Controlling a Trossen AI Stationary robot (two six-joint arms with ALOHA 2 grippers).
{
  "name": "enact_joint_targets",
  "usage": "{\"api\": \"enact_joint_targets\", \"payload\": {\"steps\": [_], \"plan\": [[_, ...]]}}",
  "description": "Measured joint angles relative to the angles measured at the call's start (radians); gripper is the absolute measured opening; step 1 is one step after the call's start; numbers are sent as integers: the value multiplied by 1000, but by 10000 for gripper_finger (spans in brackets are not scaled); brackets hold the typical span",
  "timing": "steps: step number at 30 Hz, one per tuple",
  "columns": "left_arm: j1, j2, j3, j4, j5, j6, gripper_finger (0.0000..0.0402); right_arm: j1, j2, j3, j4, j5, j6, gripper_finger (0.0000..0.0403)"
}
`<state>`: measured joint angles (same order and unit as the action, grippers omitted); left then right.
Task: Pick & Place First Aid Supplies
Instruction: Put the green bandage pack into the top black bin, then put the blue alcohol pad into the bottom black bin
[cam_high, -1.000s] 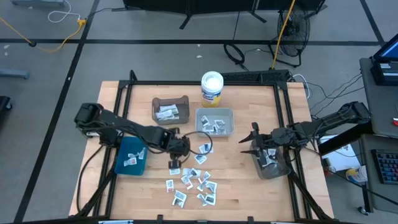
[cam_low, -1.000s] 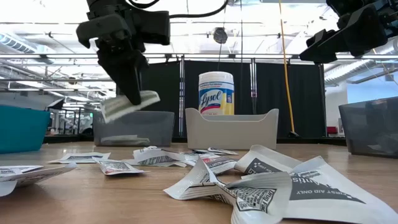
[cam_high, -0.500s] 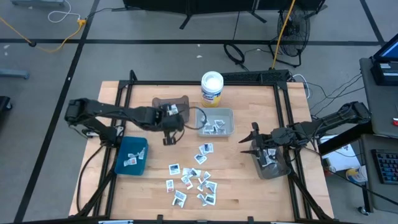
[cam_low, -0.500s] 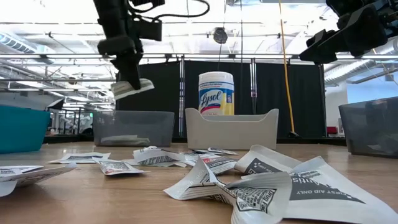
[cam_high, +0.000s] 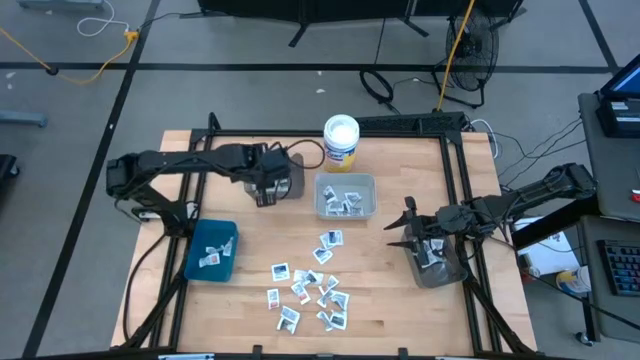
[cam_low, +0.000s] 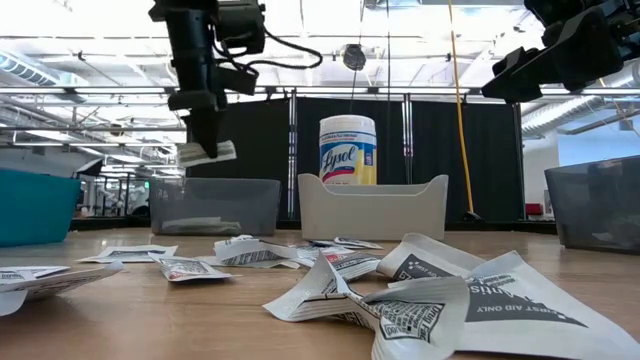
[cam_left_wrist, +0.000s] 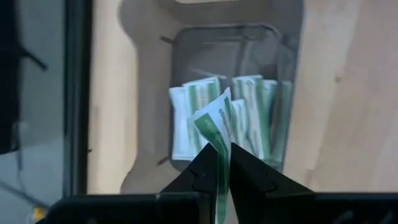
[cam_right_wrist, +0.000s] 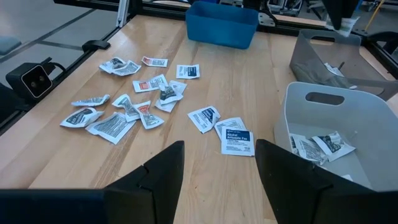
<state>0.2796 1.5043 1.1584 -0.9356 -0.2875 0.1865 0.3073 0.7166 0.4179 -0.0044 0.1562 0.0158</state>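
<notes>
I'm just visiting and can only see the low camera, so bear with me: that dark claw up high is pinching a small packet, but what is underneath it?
Observer: The left gripper hangs over a dark grey bin; the overhead camera shows that.
Operator: Anything in that bin?
Observer: Yes, the wrist camera shows several green-striped packets lying inside.
Operator: Does the held one match?
Observer: The held packet has green print too.
Operator: And the other arm?
Observer: The right gripper sits open by another grey bin.
</notes>
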Motion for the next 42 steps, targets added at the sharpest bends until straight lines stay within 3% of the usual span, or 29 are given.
{"api": "enact_joint_targets", "payload": {"steps": [6, 17, 23, 31, 36, 42], "plan": [[37, 7, -16, -4, 78, 87, 50, 0, 0, 0, 0, 0, 6, 192], [67, 7, -53, -3, 62, 35, 151, 0, 0, 0, 0, 0, 25, 192], [34, -9, -37, -13, 58, -16, 181, 0, 6, 0, 37, 0, 25, 192], [-92, -126, -19, -8, 59, -84, 171, 0, 106, 0, 158, -10, 25, 192], [-209, -229, -24, 1, 125, -196, 154, 0, 192, 0, 242, -56, 24, 192], [-374, -254, -26, -4, 134, -350, 140, 0, 283, 1, 354, -56, 1, 192]]}}
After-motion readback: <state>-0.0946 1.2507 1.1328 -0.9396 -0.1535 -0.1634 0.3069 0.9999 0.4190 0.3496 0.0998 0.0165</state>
